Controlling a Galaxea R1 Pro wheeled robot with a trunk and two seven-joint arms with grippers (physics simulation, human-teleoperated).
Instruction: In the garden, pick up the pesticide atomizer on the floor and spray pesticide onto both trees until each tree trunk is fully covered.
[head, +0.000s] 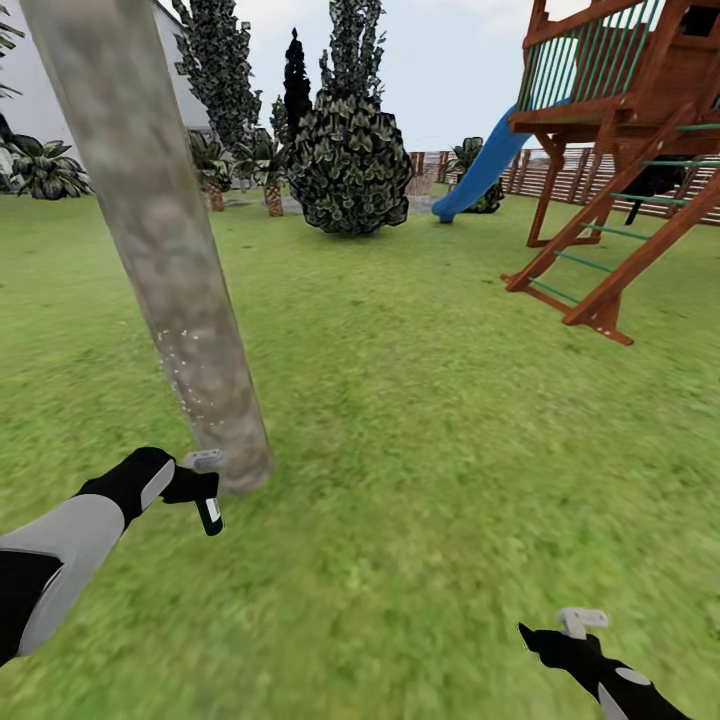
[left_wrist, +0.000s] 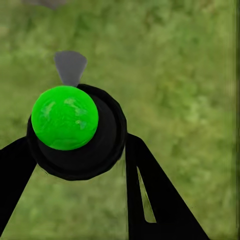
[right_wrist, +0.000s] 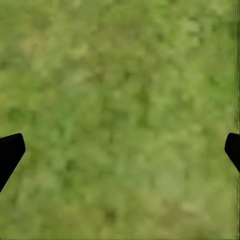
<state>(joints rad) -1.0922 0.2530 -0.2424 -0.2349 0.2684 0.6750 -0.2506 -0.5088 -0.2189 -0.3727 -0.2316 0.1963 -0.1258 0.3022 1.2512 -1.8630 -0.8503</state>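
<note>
A thick mottled grey-brown tree trunk (head: 160, 230) leans up from the lawn at the left, with pale pesticide specks (head: 178, 362) dusting its lower part. My left gripper (head: 200, 490) is shut on the pesticide atomizer (head: 208, 512), a dark bottle with a light grey trigger head, held right beside the trunk's base. In the left wrist view the atomizer's black round body with its green spot (left_wrist: 65, 117) sits between the black fingers (left_wrist: 150, 195), grey nozzle pointing away. My right gripper (head: 545, 635) hovers low over grass at the lower right, open, its fingertips (right_wrist: 10, 152) at the frame's edges.
A wooden play tower (head: 620, 150) with a blue slide (head: 480, 170) stands at the right. A big dark bush (head: 348, 165), short palms (head: 270, 170) and a brown slat fence (head: 560, 175) line the far side. Open lawn (head: 420, 400) lies between.
</note>
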